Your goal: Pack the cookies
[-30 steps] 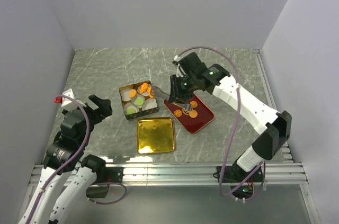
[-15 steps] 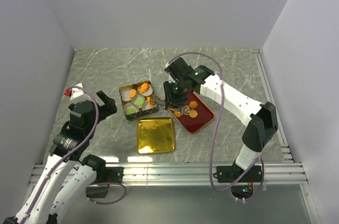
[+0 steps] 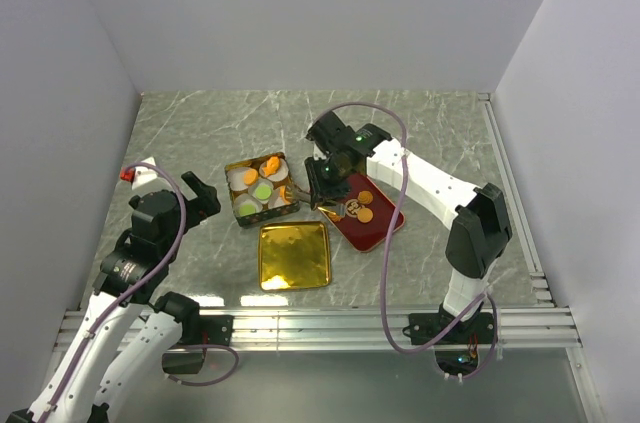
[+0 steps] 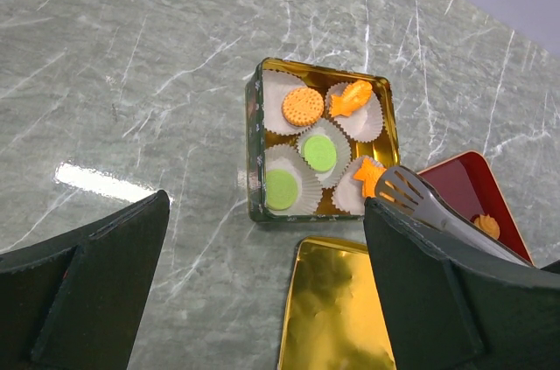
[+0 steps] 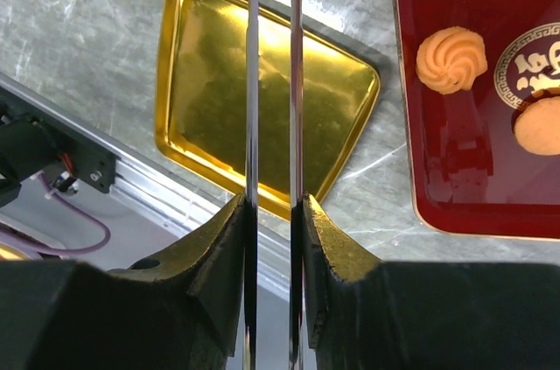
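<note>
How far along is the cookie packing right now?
Done: four cookies sit in paper cups in the tin. In hand: the right gripper clamps tongs whose tip has an orange cookie at the fifth cup. Left: a few remaining cookies on the red tray, then probably the gold lid.

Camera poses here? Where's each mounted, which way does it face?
Top external: fixed above and behind the bases, looking down on the table; both arms show.
Left wrist: on the left arm, looking down at the tin; its open fingers frame the bottom corners.
Right wrist: looks down along the tongs the right gripper holds, over lid and tray.
Shared: both wrist views catch lid, tray and tongs.
</note>
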